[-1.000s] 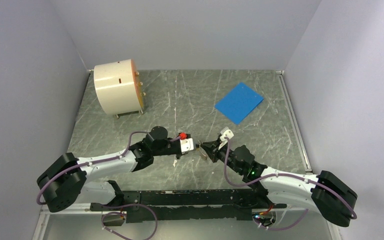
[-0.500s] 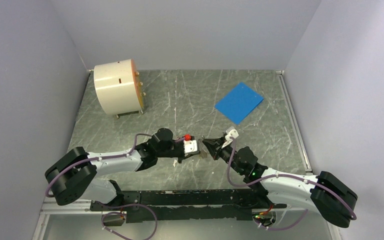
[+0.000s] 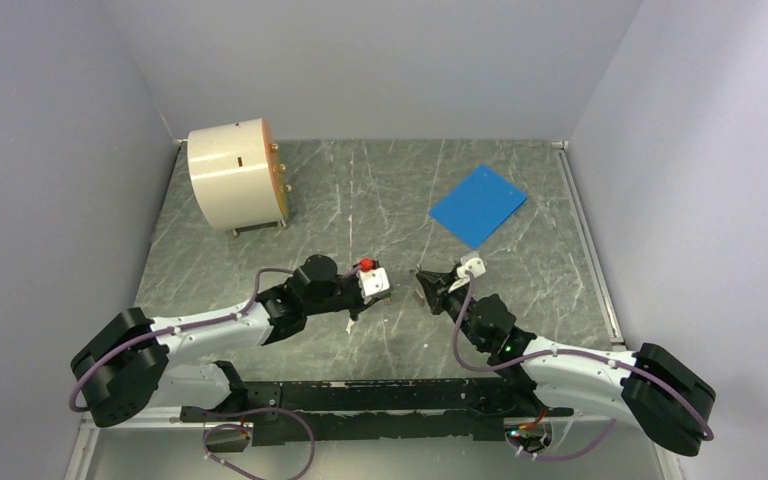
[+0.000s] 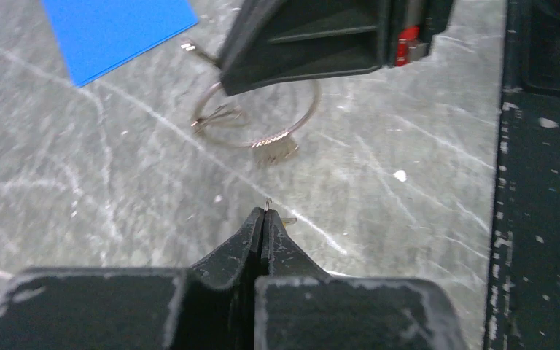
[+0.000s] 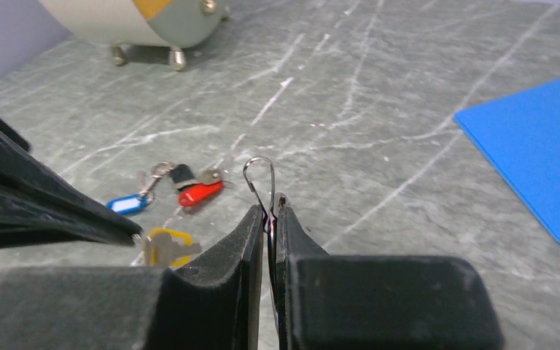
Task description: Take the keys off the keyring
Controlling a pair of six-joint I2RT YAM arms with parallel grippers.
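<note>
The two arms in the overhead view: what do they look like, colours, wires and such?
Both the left arm and right arm have white links between bulky black joints, with a purple cable looping alongside each. The right arm shows a small green light; a red part tops the left wrist. Each ends in black, scuffed, wedge-shaped fingers.

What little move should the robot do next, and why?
Probably the left hand should open and reach forward to the small metal piece hanging on the keyring, which the right hand pinches. The left hand is shut and short of it; three tagged keys lie on the table.
</note>
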